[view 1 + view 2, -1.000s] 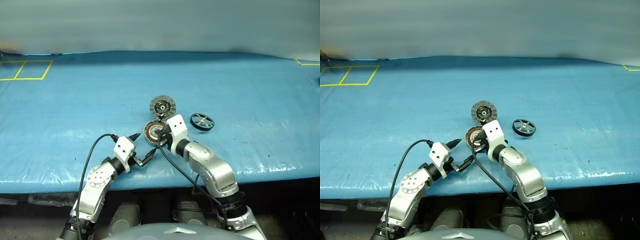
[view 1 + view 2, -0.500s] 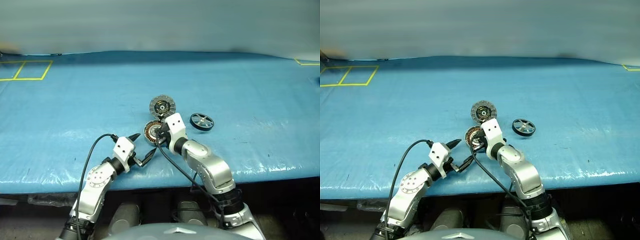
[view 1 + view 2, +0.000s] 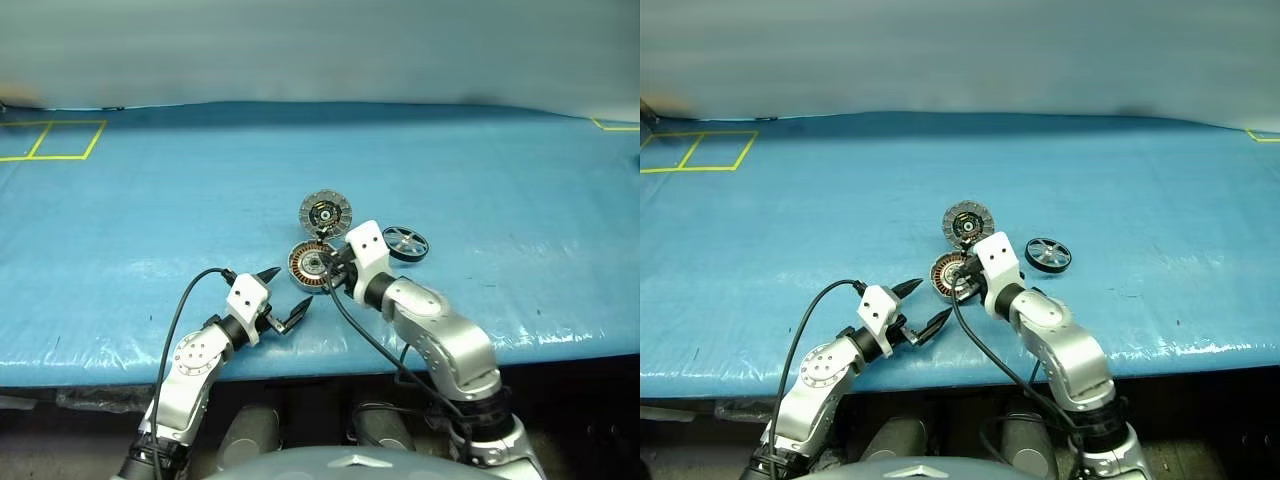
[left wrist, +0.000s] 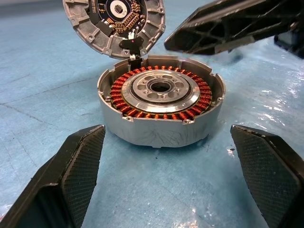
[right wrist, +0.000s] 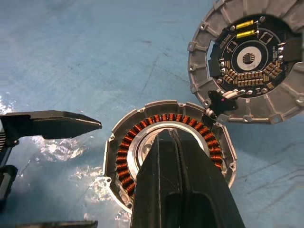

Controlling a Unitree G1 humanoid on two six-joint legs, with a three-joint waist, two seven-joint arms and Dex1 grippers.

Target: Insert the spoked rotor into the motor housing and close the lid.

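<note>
The motor housing (image 3: 308,265) sits open on the blue table, copper windings ringing a silver hub (image 4: 160,88). Its hinged lid (image 3: 325,212) lies flipped back behind it, dark centre facing up (image 5: 247,61). The spoked rotor (image 3: 404,242) lies flat on the table to the housing's right. My right gripper (image 5: 172,135) is shut and empty, hovering just above the housing's hub. My left gripper (image 3: 288,292) stands open on the near left of the housing, and its fingers (image 4: 78,166) are apart from the housing wall.
Yellow tape squares (image 3: 52,140) mark the far left of the table, and another tape corner (image 3: 615,125) the far right. The table's front edge (image 3: 560,345) runs just below both wrists. A black cable (image 3: 185,300) loops over my left arm.
My right gripper, still shut, has risen and shifted right, so more of the housing shows beside it. The left gripper, housing, lid and rotor have not moved.
</note>
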